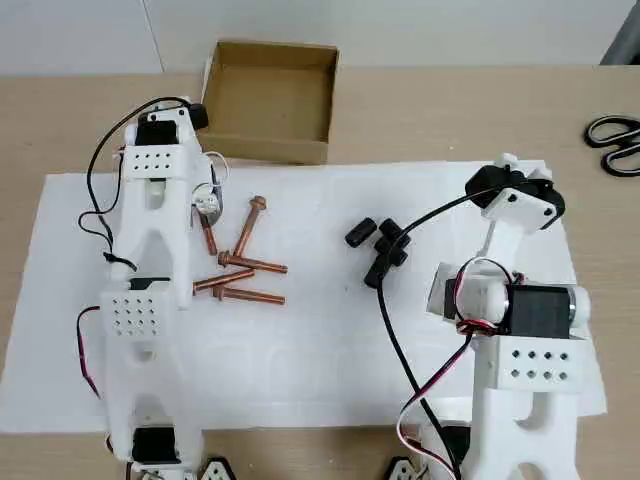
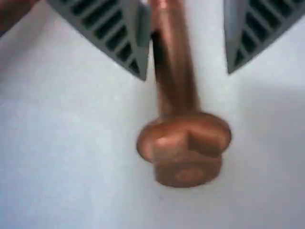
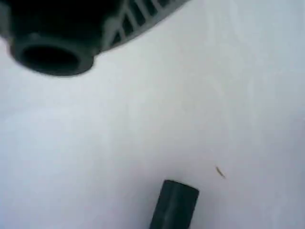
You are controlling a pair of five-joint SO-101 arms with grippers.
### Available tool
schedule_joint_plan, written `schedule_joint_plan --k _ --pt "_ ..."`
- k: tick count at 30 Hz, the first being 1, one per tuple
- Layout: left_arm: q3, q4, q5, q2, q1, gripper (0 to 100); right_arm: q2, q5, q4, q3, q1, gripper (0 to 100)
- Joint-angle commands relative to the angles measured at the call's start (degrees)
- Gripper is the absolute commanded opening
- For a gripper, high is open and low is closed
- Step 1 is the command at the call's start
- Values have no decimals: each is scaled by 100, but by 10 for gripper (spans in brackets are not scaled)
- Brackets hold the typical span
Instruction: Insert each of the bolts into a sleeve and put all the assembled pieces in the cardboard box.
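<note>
Several copper bolts (image 1: 250,265) lie on the white sheet (image 1: 320,370) at centre left. My left gripper (image 2: 185,74) is open, its grey fingers (image 2: 109,33) either side of one bolt (image 2: 181,138), low over the sheet; the near finger touches the shaft and the other stands clear. In the high view this gripper (image 1: 207,207) is at the left end of the bolt cluster. My right gripper (image 3: 66,28) is shut on a black sleeve (image 3: 52,55), held up off the sheet. Another sleeve (image 3: 174,205) lies below it. Four black sleeves (image 1: 380,245) rest mid-sheet.
The open cardboard box (image 1: 270,85) stands at the back, beyond the left arm. Scissors (image 1: 615,142) lie at the table's far right edge. The right arm (image 1: 510,310) is folded over the sheet's right side, its cable (image 1: 400,350) trailing across the sheet.
</note>
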Motion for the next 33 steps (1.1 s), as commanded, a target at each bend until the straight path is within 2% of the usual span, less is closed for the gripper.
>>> schedule_joint_plan --k 1,14,21,28,33 --pt "-198 -290 -44 -62 -18 105 -57 -26 4 -18 57 3" --pt "-215 -484 -44 316 -18 106 -92 -26 -22 105 57 3" --pt "-699 -431 -35 651 -18 105 -92 -18 -22 114 57 3" --pt "-1244 70 -9 686 0 98 -92 44 -22 123 57 3" --pt "-1270 369 -44 668 -9 2 -92 44 -31 123 40 3"
